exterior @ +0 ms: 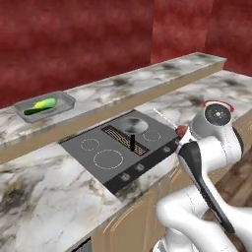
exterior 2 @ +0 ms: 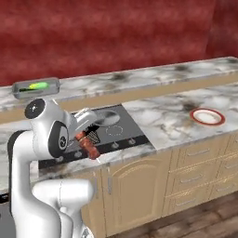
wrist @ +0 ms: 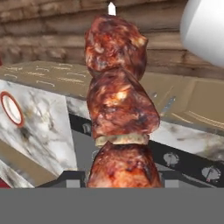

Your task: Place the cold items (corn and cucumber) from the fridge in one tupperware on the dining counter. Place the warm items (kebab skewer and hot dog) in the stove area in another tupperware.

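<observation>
Red walls are standing behind the marble counter [exterior 2: 176, 116] and the stove [exterior: 123, 147]. We are holding the skewer [wrist: 118, 109] in our gripper [exterior 2: 87, 139], jaws narrowed on its meat, above the stove's front edge. It is looking light but lumpy and greasy, with a thin stiff stick, so we judge a middle grip the safest. Our arm is folding low, hand turned sideways. On the dining counter a tupperware [exterior: 66, 105] is already keeping the corn [exterior: 45, 104] and cucumber [exterior: 34, 111].

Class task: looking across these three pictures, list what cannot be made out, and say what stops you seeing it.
- Gripper fingers: hand view, covered by the kebab skewer.
- Second food beside the corn in the container: right base view, too small.
- Skewer's lower end: left base view, behind the arm.
</observation>
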Controlling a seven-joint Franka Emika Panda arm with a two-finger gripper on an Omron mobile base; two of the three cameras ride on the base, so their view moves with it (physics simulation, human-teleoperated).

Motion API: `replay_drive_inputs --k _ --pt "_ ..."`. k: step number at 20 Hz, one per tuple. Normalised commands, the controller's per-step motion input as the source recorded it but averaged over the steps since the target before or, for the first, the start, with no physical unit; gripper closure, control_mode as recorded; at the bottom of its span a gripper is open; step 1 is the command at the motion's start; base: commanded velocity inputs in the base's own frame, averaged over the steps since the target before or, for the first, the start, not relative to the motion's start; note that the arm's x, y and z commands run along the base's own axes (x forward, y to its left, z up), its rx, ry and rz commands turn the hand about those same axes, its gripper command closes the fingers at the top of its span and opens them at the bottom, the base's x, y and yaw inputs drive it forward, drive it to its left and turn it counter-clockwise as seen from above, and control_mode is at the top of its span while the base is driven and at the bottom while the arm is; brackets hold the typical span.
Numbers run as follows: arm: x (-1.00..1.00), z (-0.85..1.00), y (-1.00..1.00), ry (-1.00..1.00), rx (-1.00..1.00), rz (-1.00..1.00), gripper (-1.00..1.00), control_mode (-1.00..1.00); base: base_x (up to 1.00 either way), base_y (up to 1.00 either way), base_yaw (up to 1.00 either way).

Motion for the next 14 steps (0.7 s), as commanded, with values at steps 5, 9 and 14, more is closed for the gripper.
replay_drive_inputs --k 5,9,14 --pt "0.00 0.00 0.00 0.00 0.00 0.00 1.00 1.00 -0.95 0.71 0.46" --pt "0.00 0.00 0.00 0.00 0.00 0.00 1.00 1.00 -1.00 0.86 0.41" --pt "0.00 0.00 0.00 0.00 0.00 0.00 1.00 1.00 -0.98 1.00 0.29"
